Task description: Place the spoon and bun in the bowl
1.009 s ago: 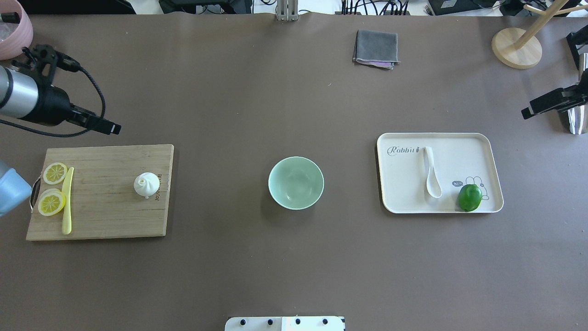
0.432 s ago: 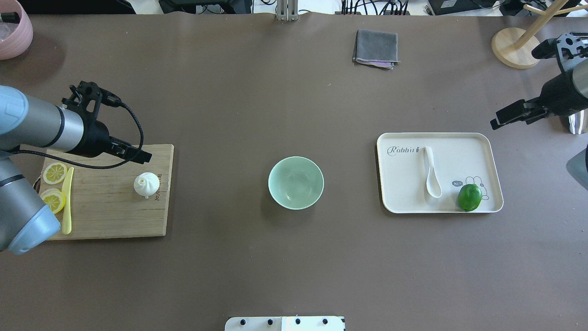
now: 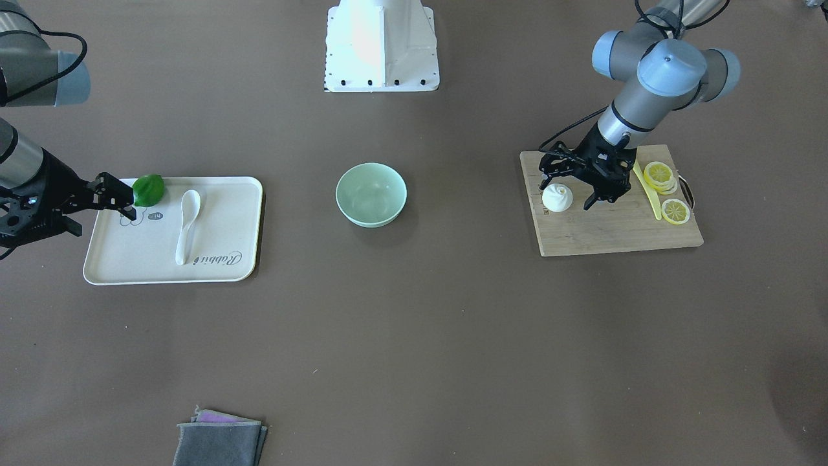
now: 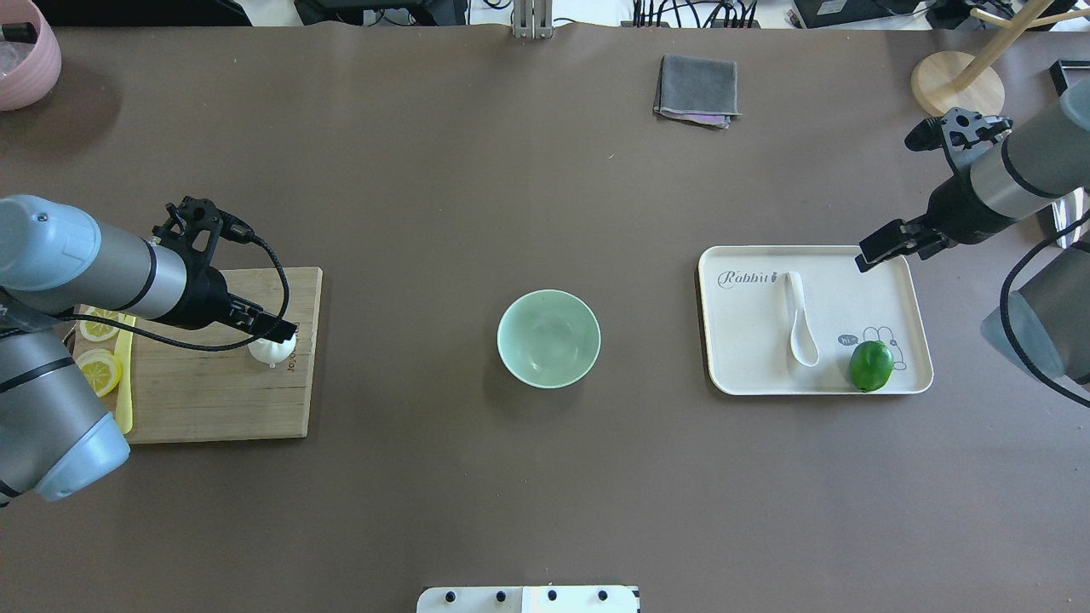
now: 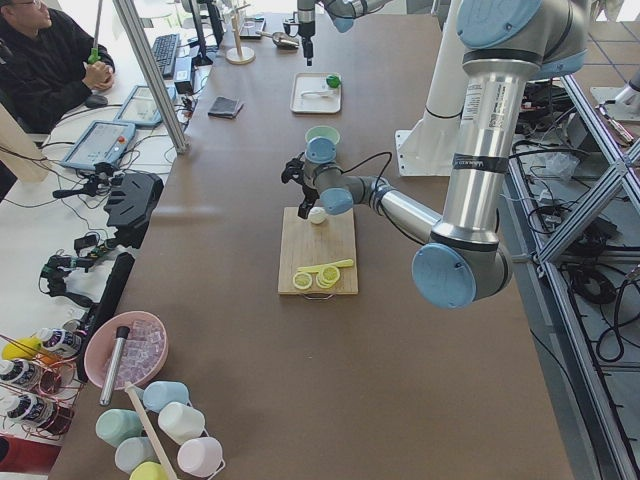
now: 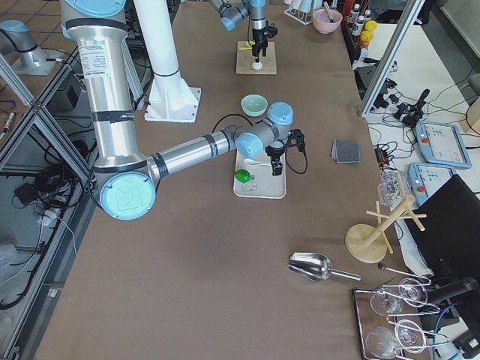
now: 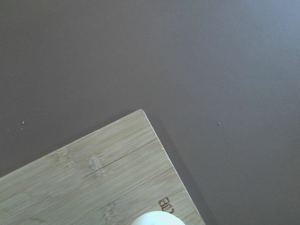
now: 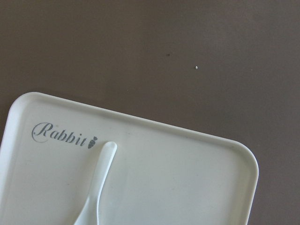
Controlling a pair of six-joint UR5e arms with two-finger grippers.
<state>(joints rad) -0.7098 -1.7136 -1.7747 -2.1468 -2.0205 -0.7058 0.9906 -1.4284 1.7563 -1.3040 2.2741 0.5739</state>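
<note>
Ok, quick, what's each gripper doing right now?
Left gripper: open, over the bun, holding nothing.
Right gripper: open, empty, at the tray's edge.

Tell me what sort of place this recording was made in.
Most likely a robotics lab staged as a mock kitchen: an operator sits beside the table near a teach pendant, and food props like the bun sit on a cutting board.

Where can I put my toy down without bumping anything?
Bare table lies between the bowl and the tray, and between the bowl and the cutting board. Crowded: the board, where the left hand hovers by the bun, and the tray with spoon and lime.
</note>
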